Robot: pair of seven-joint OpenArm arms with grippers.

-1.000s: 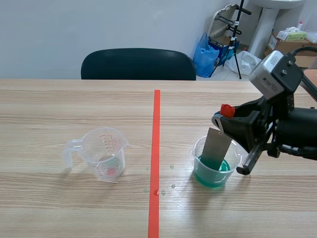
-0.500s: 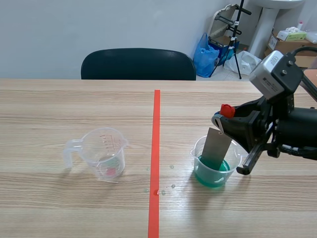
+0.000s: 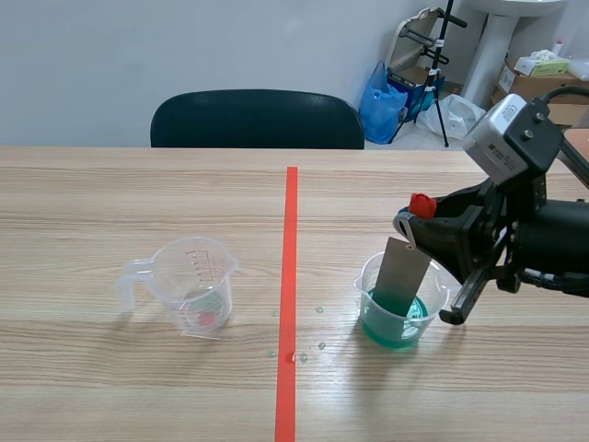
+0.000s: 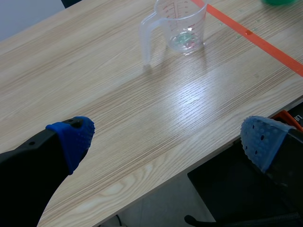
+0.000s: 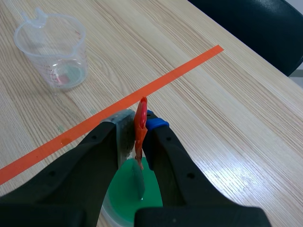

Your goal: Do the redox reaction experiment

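The right gripper point(image 3: 416, 219) is squeezing a red clip point(image 3: 421, 204), and the clip is holding a grey metal strip point(image 3: 402, 274). The strip is dipping into green liquid point(image 3: 394, 324) in a clear cup point(image 3: 367, 279), right of the red tape line point(image 3: 289, 276). The left gripper point(image 4: 166, 138) is hanging wide open over the table's point(image 4: 142, 94) near edge. A clear measuring jug point(image 4: 182, 26) is sitting left of the line.

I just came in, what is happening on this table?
The right gripper is shut on a grey metal plate, held by its red top, with the lower end dipped in the green liquid of a clear cup. A measuring jug stands alone across the red tape line. The left gripper hangs open over the near edge of the table.
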